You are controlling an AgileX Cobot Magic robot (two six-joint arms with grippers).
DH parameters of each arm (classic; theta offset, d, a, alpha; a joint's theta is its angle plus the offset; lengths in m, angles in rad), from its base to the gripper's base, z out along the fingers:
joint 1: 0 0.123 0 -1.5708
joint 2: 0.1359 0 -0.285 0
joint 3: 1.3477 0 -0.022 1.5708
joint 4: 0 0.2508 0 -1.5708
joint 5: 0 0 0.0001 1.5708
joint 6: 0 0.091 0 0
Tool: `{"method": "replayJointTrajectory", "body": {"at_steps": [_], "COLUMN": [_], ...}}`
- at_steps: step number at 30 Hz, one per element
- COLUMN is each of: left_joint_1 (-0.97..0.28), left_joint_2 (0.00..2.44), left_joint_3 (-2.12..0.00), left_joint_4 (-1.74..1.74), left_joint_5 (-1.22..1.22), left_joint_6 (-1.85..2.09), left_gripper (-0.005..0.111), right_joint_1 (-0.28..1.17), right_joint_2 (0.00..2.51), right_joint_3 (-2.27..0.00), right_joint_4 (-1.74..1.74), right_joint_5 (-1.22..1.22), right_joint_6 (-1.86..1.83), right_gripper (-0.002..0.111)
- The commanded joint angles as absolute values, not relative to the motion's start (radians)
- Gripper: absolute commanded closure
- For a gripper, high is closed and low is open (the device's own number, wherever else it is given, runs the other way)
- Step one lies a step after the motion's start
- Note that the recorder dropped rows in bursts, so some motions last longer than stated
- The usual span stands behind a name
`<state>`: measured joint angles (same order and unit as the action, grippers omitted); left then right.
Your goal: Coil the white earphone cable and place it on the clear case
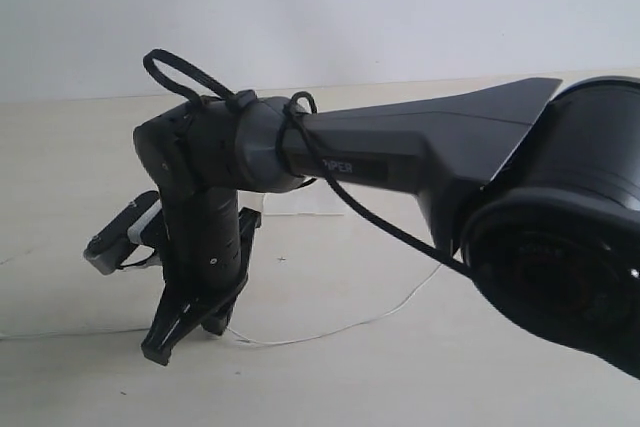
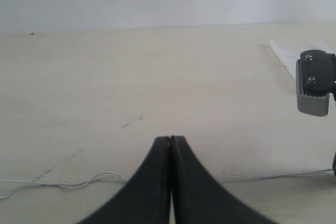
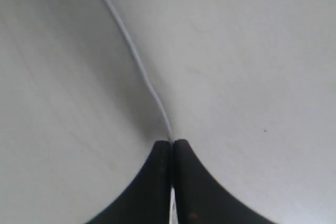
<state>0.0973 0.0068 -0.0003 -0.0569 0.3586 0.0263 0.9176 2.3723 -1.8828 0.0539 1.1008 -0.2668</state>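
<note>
The white earphone cable (image 1: 330,330) lies stretched across the pale table as a thin wire. My right gripper (image 1: 175,342) points down at it, and in the right wrist view this gripper (image 3: 172,141) is shut on the cable (image 3: 139,61), which runs away from the fingertips. My left gripper (image 2: 170,138) is shut, with nothing seen between its jaws; the cable (image 2: 68,183) passes across behind its fingers on the table. A flat pale edge, apparently the clear case (image 2: 283,53), shows beyond the right arm's camera. Earbuds, remote and plug are out of view.
The right arm's dark link (image 1: 400,152) and big joint (image 1: 570,227) fill the exterior view, with thick black cables (image 1: 190,77) looped over the wrist. Its grey wrist camera (image 2: 315,90) hangs at the side of the left wrist view. A white wall stands behind the table.
</note>
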Motion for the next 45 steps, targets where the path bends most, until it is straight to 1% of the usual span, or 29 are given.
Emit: {"method": "replayJointTrajectory", "body": {"at_steps": [1, 9, 16, 23, 30, 38, 41, 45], "left_joint_1": [0.100, 0.100, 0.100, 0.100, 0.100, 0.100, 0.100, 0.100], "left_joint_2": [0.000, 0.000, 0.000, 0.000, 0.000, 0.000, 0.000, 0.000], "left_joint_3": [0.000, 0.000, 0.000, 0.000, 0.000, 0.000, 0.000, 0.000], "left_joint_4": [-0.054, -0.054, -0.054, -0.054, -0.054, 0.131, 0.156, 0.156], "left_joint_5": [0.353, 0.353, 0.353, 0.353, 0.353, 0.340, 0.251, 0.026], "left_joint_6": [0.022, 0.022, 0.022, 0.022, 0.022, 0.027, 0.023, 0.023], "left_gripper": [0.107, 0.107, 0.107, 0.107, 0.107, 0.107, 0.107, 0.107], "right_joint_1": [0.918, 0.918, 0.918, 0.918, 0.918, 0.918, 0.918, 0.918], "right_joint_2": [2.264, 2.011, 1.742, 1.572, 1.499, 1.499, 1.499, 1.499], "right_joint_3": [-1.883, -1.883, -1.883, -1.883, -1.893, -1.989, -2.023, -2.051], "right_joint_4": [0.031, -0.054, -0.086, -0.195, -0.246, -0.250, -0.250, -0.250], "right_joint_5": [1.092, 1.040, 0.892, 0.732, 0.652, 0.717, 0.772, 0.796], "right_joint_6": [-0.269, -0.269, -0.269, -0.267, -0.262, -0.262, -0.263, -0.263], "right_gripper": [0.108, 0.108, 0.108, 0.108, 0.108, 0.108, 0.108, 0.108]}}
